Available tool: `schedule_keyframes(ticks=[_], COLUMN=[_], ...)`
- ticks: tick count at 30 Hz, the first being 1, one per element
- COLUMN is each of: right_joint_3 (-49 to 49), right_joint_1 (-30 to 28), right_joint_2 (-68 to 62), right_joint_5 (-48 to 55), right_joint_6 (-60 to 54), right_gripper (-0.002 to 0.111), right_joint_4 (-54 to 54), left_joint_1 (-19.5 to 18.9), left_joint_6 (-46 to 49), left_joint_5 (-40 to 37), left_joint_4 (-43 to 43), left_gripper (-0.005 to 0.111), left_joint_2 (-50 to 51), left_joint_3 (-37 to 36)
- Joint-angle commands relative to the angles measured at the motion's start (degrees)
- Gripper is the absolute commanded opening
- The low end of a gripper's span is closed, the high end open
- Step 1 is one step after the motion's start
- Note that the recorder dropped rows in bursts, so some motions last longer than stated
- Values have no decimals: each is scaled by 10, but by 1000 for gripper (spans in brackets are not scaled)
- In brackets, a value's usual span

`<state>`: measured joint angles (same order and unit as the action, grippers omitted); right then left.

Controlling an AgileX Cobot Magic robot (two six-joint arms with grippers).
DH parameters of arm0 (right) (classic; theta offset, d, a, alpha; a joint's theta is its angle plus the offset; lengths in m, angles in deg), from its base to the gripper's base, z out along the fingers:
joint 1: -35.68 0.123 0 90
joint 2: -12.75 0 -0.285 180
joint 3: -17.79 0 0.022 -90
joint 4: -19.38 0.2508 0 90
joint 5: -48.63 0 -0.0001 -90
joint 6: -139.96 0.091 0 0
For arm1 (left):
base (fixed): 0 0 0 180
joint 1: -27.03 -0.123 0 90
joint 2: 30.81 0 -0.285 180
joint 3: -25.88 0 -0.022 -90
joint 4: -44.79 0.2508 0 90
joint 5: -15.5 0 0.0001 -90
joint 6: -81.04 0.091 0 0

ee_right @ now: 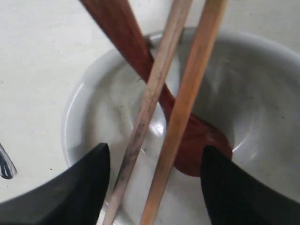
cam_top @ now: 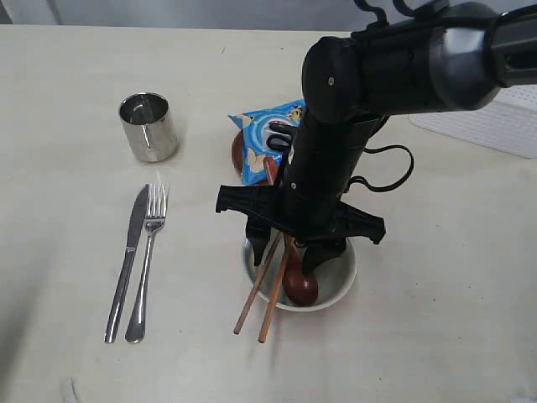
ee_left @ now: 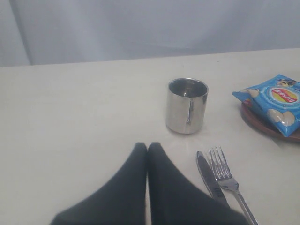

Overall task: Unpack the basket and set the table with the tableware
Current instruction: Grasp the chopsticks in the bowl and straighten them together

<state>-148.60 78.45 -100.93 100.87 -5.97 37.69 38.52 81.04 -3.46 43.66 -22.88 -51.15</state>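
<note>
At the left, the left pincer (ee_left: 147, 149) is closed and empty near the cup (cam_top: 148, 126), and knife (cam_top: 126, 264) and fork (cam_top: 148, 260) lie side by side on the desk (cam_top: 67, 210). In the middle the right pincer (cam_top: 294, 252) stands wide above the bowl (cam_top: 346, 280), in which chopsticks (cam_top: 249, 305) and spoon (cam_top: 300, 285) rest; the basket (cam_top: 495, 126) is at far right.

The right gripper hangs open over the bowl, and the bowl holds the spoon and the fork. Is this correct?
Not fully. The bowl holds the spoon and the chopsticks, not the fork; the fork lies on the table beside the knife, as the exterior view shows. The right gripper does hang open over the bowl.
</note>
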Motion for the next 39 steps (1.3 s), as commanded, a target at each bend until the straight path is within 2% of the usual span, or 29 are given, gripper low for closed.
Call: schedule_keyframes(ticks=[1, 12, 14, 18, 20, 29, 31, 36, 39], right_joint_3=[0, 0, 0, 0, 0, 0, 0, 0, 0], right_joint_1=[1, 1, 1, 1, 1, 1, 1, 1, 1], right_joint_2=[0, 0, 0, 0, 0, 0, 0, 4, 6], right_joint_5=[5, 6, 6, 6, 6, 6, 7, 7, 12], right_joint_6=[-9, -9, -9, -22, -24, -24, -29, -29, -29], right_gripper=[54, 54, 49, 29, 24, 24, 29, 58, 61], right_joint_4=[-2, -2, -2, -2, -2, -2, -2, -2, -3], left_joint_1=[-1, -1, -1, -1, -1, -1, -1, -1, -1], left_joint_6=[0, 0, 0, 0, 0, 0, 0, 0, 0], left_joint_5=[4, 4, 4, 4, 4, 4, 4, 4, 4], left_joint_4=[-8, -8, -8, -6, -6, -6, -6, -6, -6], left_gripper=[0, 0, 0, 0, 0, 0, 0, 0, 0], left_joint_2=[-1, -1, -1, -1, -1, -1, -1, -1, -1], left_joint_3=[-2, -2, -2, -2, -2, -2, -2, -2, -2])
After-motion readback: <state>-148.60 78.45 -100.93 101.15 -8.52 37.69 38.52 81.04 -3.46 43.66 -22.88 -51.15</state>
